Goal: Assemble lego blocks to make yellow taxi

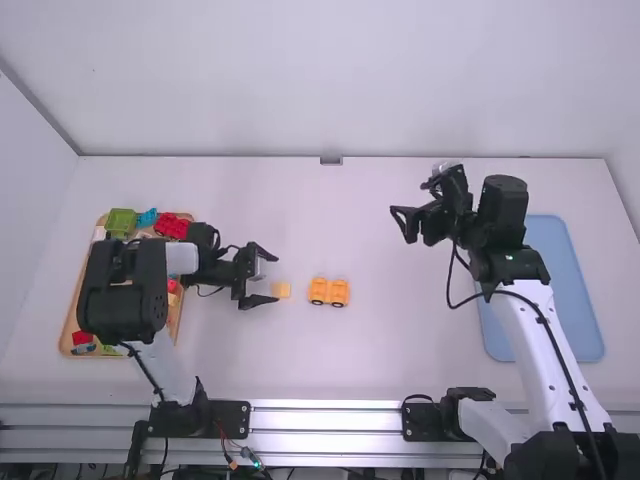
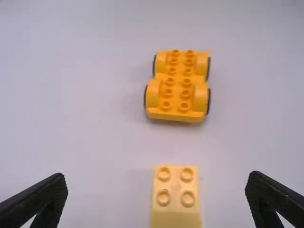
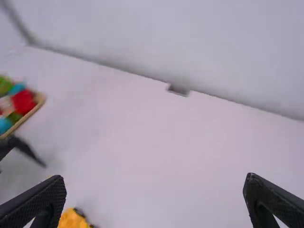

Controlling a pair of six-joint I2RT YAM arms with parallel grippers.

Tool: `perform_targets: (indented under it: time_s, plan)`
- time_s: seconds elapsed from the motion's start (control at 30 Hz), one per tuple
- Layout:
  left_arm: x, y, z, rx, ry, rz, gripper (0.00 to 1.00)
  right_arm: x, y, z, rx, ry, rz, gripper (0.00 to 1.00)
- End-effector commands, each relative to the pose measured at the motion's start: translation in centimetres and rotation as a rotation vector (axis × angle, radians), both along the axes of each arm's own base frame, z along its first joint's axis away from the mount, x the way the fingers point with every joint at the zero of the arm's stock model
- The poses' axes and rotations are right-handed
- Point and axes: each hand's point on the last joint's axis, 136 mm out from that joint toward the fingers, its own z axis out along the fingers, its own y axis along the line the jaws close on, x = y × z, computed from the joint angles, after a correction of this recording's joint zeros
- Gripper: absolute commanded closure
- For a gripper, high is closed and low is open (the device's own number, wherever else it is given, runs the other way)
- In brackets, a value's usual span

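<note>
To add a taxi bit, the wide-open left gripper (image 2: pixel 156 183) should pinch the pale block (image 2: pixel 175 190), maybe between its fingers, near the yellow car bottom (image 2: pixel 177 90); the open right gripper (image 3: pixel 155 184) can wait.

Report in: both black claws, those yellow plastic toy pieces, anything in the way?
Left gripper open by pale yellow plastic block. Right gripper open, empty. Yellow-orange wheeled plastic base on white table; nothing between it and block.

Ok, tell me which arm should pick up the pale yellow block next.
Left, likely: the left gripper is open beside the pale yellow block; the right gripper hangs farther off.
</note>
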Motion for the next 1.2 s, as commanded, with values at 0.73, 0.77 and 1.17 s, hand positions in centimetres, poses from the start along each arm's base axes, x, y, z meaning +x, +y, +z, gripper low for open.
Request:
perform_targets:
  time_s: [0.73, 0.77, 1.17]
  plan:
    - [-1.2, -1.0, -4.4, -0.057, 0.154, 0.050, 0.25, -8.9, 9.0, -7.7, -0.069, -0.226, 0.627, 0.02]
    - [-1.1, -1.1, -4.4, -0.052, 0.141, 0.040, 0.29, -8.8, 8.9, -7.8, -0.071, -0.219, 0.623, 0.02]
    - [-1.3, -2.6, -6.4, 0.056, 0.112, 0.023, 0.66, -8.7, 8.9, -7.9, -0.080, -0.215, 0.615, 0.02]
